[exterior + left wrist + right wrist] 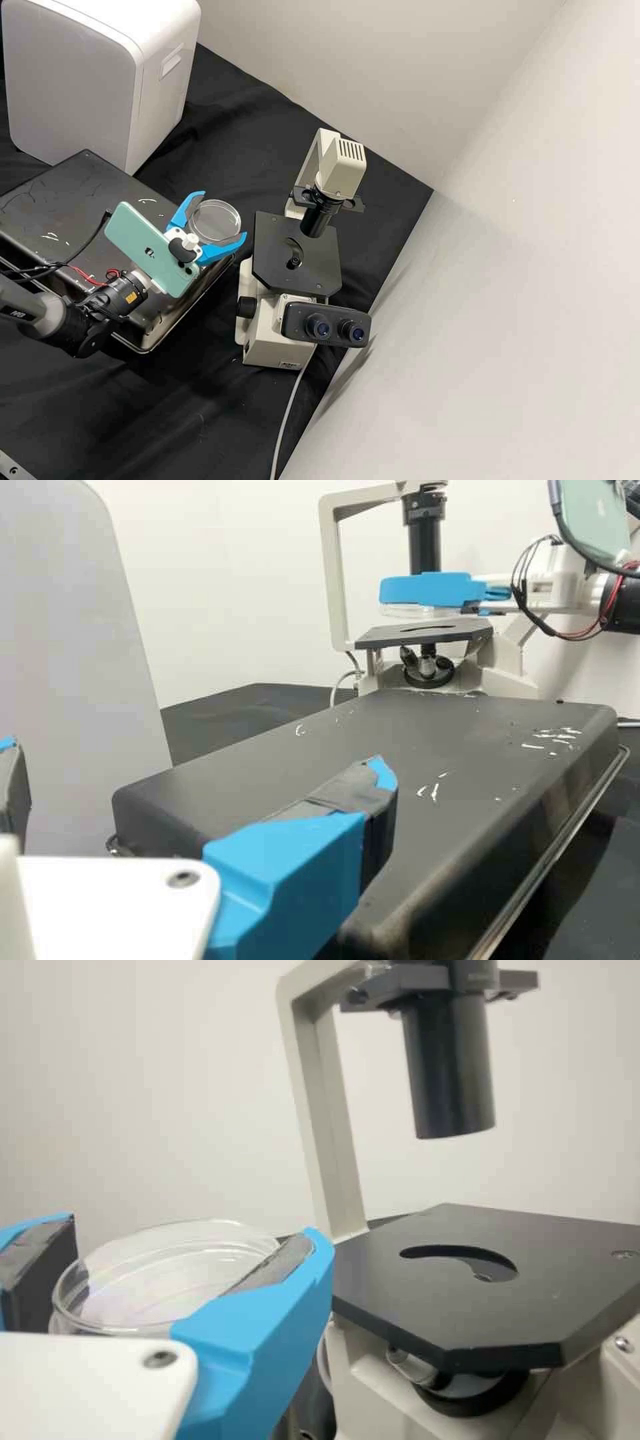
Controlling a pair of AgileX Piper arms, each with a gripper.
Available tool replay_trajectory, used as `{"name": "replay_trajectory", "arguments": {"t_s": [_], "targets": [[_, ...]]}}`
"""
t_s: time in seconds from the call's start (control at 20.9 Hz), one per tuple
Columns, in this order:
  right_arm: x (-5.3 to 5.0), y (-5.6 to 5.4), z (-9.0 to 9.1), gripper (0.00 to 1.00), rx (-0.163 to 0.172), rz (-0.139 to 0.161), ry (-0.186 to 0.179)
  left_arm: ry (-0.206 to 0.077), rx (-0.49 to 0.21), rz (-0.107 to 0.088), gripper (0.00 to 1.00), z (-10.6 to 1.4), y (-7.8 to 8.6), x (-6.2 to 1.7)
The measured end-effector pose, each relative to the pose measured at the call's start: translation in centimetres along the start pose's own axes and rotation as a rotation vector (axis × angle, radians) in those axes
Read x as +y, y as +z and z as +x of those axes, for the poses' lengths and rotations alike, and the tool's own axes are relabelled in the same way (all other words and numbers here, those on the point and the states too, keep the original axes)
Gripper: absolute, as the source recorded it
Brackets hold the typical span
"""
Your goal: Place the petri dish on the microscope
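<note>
A clear round petri dish (215, 220) (165, 1270) sits level between the blue fingers of my right gripper (220, 216) (188, 1245), which is shut on its rim. It hangs above the right end of a black case, just left of the microscope (280, 320). The microscope's black stage (297, 257) (500, 1270) lies bare beside the dish, under the dark objective tube (450, 1050). In the left wrist view, the dish (415, 608) and the right gripper (420, 592) show far off above the stage (425, 632). My left gripper (190, 765) stands open, low beside the case, holding nothing.
The black case (67, 200) (450, 750), scuffed white, lies on the black bench. A large white appliance (93, 67) (70, 680) stands at the back left. A grey cable (287, 413) runs from the microscope toward the front. A pale wall (500, 267) bounds the right.
</note>
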Motion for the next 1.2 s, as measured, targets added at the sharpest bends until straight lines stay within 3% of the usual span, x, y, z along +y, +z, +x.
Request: {"name": "replay_trajectory", "arguments": {"t_s": [0.24, 0.43, 0.77, 1.2], "targets": [[0.5, 1.0, 1.6, 0.00, -0.014, -0.002, 0.014, 0.000, 0.000, 0.000, 1.00, 0.0, 0.0, 0.00], [0.7, 2.6, 3.4, 0.00, -0.086, -0.009, 0.007, 0.000, 0.000, 0.000, 1.00, 0.0, 0.0, 0.00], [2.1, 4.0, 5.0, 0.00, -0.111, -0.025, 0.072, 0.000, 0.000, 0.000, 1.00, 0.0, 0.0, 0.00], [3.5, 5.7, 5.9, 0.00, -0.151, -0.030, 0.108, 0.006, -0.001, 0.000, 1.00, 0.1, -0.1, 0.16]]}}
